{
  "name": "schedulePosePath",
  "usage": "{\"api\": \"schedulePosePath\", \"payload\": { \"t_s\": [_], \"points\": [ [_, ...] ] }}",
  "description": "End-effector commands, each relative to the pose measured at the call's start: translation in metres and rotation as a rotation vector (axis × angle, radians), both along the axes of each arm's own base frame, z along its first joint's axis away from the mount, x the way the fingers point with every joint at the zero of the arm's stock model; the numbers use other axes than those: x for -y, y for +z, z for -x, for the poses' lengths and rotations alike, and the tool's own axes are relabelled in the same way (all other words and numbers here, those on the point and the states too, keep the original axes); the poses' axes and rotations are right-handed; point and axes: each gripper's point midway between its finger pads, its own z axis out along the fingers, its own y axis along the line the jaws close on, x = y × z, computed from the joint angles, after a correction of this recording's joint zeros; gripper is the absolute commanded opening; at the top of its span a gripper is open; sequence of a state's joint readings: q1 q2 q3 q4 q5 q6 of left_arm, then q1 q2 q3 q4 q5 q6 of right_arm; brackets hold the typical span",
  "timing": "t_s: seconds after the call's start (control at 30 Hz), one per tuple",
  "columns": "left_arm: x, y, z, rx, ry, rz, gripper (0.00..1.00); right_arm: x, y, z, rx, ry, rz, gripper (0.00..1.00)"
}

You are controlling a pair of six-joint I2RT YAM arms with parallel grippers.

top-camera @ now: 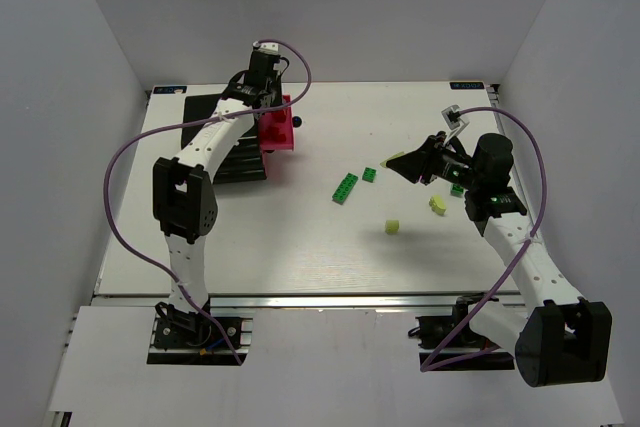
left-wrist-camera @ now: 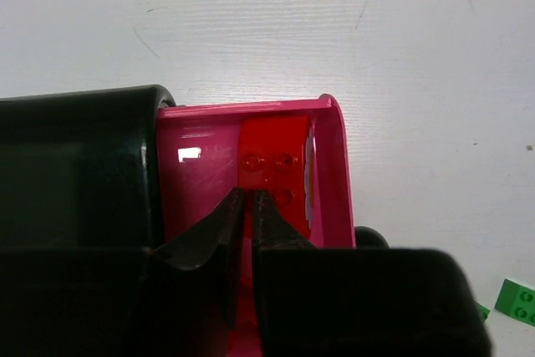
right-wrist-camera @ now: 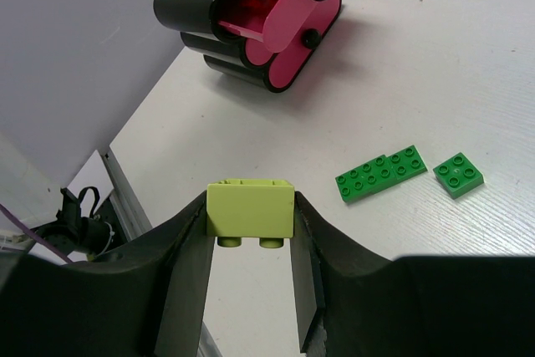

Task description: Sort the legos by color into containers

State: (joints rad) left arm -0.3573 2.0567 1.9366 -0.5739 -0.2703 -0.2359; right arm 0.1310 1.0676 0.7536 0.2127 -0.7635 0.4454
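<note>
the legos are small, hard plastic bricks: very light, stiff, and smooth on the sides, so i think they can slip or spring out if the pinch is not square. the best place to hold one looks to be across two flat opposite walls, not on the studs and not on a corner.

the black cabinet stands on the worktop, and its top pink drawer is pulled out. a red brick lies flat inside this drawer. the left hand hangs right above it, narrow, the fingers nearly together, and i see nothing between them.

well away from the cabinet, on the side where the drawers open, the right hand is holding a pale yellow brick above the worktop. its fingers press on the two side walls, studs pointing down, and the grip looks even.

between this hand and the cabinet a green strip and a small green brick lie flat, near each other but apart. two more yellow bricks lie farther from the cabinet than these. the strip is longer, so in my judgement it is better taken across its short width, near the middle, so that it does not swing.
</note>
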Motion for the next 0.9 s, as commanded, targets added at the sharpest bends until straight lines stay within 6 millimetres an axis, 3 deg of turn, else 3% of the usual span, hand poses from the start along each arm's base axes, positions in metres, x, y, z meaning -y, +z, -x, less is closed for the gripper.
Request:
{"api": "schedulePosePath", "payload": {
  "t_s": [0.0,0.27,0.53,0.63,0.77,0.87],
  "points": [
    [-0.011,0.039,0.012,0.053,0.011,-0.028,0.10,0.000,0.007,-0.001,0.033,0.011,-0.011,0.00],
    [-0.023,0.021,0.020,0.009,0.031,-0.058,0.10,-0.001,0.008,0.000,0.036,0.014,-0.012,0.00],
    [-0.025,0.035,0.016,0.028,0.047,-0.066,0.10,0.000,0.008,0.000,0.038,0.013,-0.011,0.00],
    [-0.022,0.053,0.016,0.073,0.036,-0.032,0.10,0.000,0.008,0.000,0.036,0.013,-0.011,0.00],
    [-0.010,0.102,0.023,0.181,-0.003,0.044,0.10,-0.001,0.008,0.001,0.036,0.020,-0.012,0.00],
    [0.002,0.123,0.028,0.231,-0.050,0.123,0.10,-0.001,0.008,0.000,0.036,0.019,-0.012,0.00]
  ]
}}
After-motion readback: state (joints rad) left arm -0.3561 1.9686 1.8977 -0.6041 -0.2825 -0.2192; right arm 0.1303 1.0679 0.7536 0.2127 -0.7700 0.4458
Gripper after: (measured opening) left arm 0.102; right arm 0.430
